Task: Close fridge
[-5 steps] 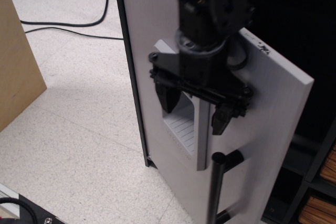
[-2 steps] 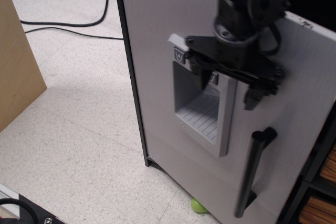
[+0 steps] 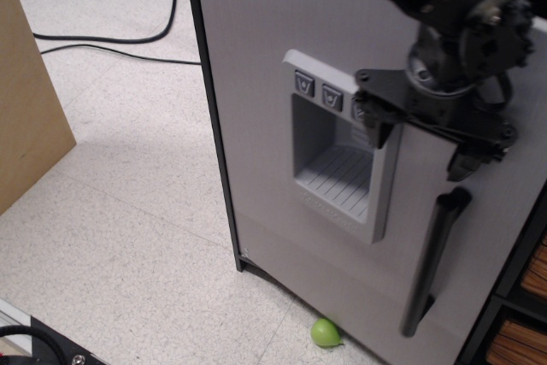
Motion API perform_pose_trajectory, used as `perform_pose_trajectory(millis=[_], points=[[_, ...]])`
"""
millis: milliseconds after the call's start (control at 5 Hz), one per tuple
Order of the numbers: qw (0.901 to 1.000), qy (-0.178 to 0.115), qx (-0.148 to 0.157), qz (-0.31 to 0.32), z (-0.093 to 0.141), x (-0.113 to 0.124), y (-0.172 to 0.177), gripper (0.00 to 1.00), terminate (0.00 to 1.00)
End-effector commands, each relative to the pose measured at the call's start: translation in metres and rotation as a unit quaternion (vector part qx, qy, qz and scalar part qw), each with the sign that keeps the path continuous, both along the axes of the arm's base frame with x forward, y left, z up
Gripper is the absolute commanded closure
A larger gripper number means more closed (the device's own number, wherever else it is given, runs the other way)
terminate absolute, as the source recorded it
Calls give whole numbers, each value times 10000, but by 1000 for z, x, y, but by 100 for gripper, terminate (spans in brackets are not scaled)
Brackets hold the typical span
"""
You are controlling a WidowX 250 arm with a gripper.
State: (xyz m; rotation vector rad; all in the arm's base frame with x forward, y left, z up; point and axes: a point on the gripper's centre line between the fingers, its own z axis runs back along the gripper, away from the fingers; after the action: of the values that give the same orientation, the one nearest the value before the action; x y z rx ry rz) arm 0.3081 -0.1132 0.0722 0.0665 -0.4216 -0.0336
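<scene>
The fridge point(image 3: 256, 66) stands upright, its light grey brushed door facing me and nearly flat against the black body. The recessed dispenser panel point(image 3: 338, 147) with three buttons sits mid-door. The black vertical bar handle point(image 3: 434, 258) is at the door's right side. My black gripper point(image 3: 419, 144) is pressed against the door just right of the dispenser, above the handle. Its fingers point(image 3: 466, 160) are spread apart and hold nothing. The inner door bins are hidden.
A tan wooden panel point(image 3: 26, 108) stands at the left. Black cables point(image 3: 111, 40) lie on the speckled floor behind it. A small green ball point(image 3: 325, 332) lies on the floor at the door's foot. Dark shelves point(image 3: 521, 297) are at the right.
The door has swung from ajar to nearly flat against the fridge body. My gripper has moved right with it. The green ball on the floor has come into view.
</scene>
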Motion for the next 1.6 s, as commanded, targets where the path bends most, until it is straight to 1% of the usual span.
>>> perform_pose_trajectory(millis=[0, 400, 800, 1200, 1400], points=[[9989, -451, -146, -5, 20, 31, -9, 0, 0], [9985, -483, -218, 118, 17, 40, -7, 0, 0], [9982, -530, -217, 162, 15, 55, -7, 0, 0], [9983, -492, -200, 252, 11, 66, -8, 0, 0], [9988, -372, -263, 204, 17, 56, -5, 0, 0]])
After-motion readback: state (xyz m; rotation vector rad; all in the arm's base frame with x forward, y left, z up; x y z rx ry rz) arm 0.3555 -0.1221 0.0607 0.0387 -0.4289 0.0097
